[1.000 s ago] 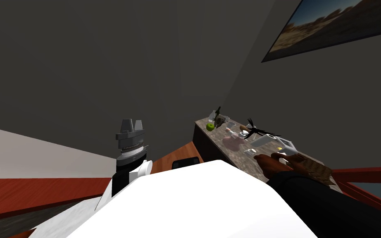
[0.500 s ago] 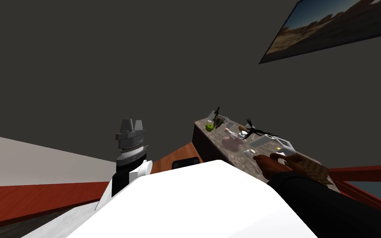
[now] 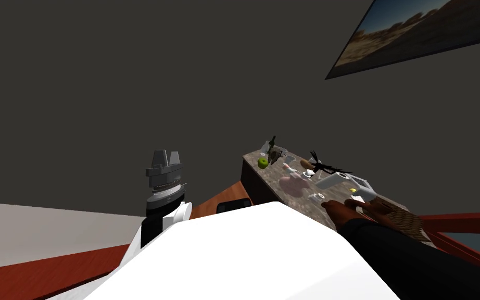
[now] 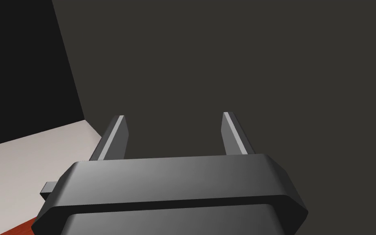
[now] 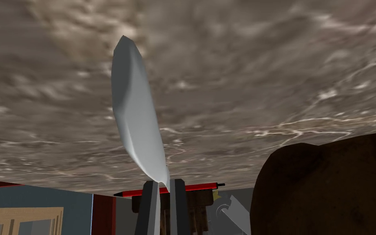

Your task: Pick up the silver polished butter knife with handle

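- Right claw (image 5: 163,182): its two fingers stand close together, clamped on the narrow end of the butter knife (image 5: 136,110). The pale grey blade runs straight out from them, seen against the desk (image 5: 264,81).
- Since half a second ago the whole head view has slid and rolled a little, with the pale wall (image 3: 36,224) sinking toward the corner. That is my own move; the things on the desk keep their places among themselves.
- I cannot tell whether the blade touches the desk top.
- A dark brown lump (image 5: 326,187) bulks just beside the claw on one side; on the blade's other side the top lies open.
- A red stick (image 5: 169,188) lies crosswise behind the fingers, along the desk's edge.
- The top is marbled brown-grey. Farther along it lie a green apple (image 3: 262,162), a pink thing (image 3: 293,183) and a black spidery thing (image 3: 325,167).
- Left claw (image 4: 174,116): raised well apart from the desk, fingers spread wide.
- The other walls are dark grey, and a landscape picture (image 3: 416,36) hangs above the desk.
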Robot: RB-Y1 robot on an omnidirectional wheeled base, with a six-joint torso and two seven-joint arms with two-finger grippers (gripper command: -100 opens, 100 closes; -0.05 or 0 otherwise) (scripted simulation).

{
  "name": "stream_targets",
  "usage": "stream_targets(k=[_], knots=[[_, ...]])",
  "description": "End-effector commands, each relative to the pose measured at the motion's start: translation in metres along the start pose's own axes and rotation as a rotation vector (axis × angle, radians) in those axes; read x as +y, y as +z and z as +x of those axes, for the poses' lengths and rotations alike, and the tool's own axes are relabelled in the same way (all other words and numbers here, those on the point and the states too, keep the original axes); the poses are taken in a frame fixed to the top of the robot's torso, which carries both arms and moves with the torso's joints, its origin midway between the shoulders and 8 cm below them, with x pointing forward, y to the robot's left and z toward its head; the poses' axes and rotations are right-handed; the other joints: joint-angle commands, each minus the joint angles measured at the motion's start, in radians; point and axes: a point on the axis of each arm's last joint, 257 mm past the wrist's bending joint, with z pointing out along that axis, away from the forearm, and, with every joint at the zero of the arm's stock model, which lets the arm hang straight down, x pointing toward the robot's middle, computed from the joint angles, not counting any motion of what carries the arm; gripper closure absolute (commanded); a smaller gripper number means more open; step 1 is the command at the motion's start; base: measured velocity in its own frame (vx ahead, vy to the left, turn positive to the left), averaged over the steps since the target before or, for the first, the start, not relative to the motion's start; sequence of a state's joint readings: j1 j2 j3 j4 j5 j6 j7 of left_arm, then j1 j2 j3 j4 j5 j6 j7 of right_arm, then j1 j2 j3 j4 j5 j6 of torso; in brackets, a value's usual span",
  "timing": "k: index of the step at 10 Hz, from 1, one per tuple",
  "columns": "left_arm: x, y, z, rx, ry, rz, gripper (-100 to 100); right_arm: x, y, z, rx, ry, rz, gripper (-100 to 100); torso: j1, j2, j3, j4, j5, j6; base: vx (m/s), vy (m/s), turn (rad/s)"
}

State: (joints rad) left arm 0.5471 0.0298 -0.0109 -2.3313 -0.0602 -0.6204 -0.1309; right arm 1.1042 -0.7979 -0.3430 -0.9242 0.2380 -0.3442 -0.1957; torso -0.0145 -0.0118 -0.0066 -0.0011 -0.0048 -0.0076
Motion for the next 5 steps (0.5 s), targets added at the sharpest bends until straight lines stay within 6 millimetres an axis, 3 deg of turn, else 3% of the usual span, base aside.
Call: stream_targets(k=[1,3,4,5], knots=[[0.000,0.000,0.000,0.000,0.000,0.000,0,-0.002,-0.007,0.002,-0.001,-0.005,-0.002,100,0.000,0.000,0.000,0.000,0.000,0.000,0.062,-0.034,-0.016],[0.000,0.000,0.000,0.000,0.000,0.000,0,-0.008,-0.021,0.007,-0.006,-0.015,-0.004,100,0.001,0.003,0.001,0.000,0.001,0.000,0.049,-0.036,-0.033],[0.000,0.000,0.000,0.000,0.000,0.000,0,-0.005,-0.016,0.005,-0.004,-0.010,-0.004,100,0.001,0.002,0.001,0.000,0.001,0.000,0.027,-0.019,-0.015],[0.000,0.000,0.000,0.000,0.000,0.000,0,-0.005,-0.017,0.005,-0.004,-0.011,-0.004,0,0.002,0.003,0.002,0.001,0.000,-0.001,0.000,0.000,0.000]])
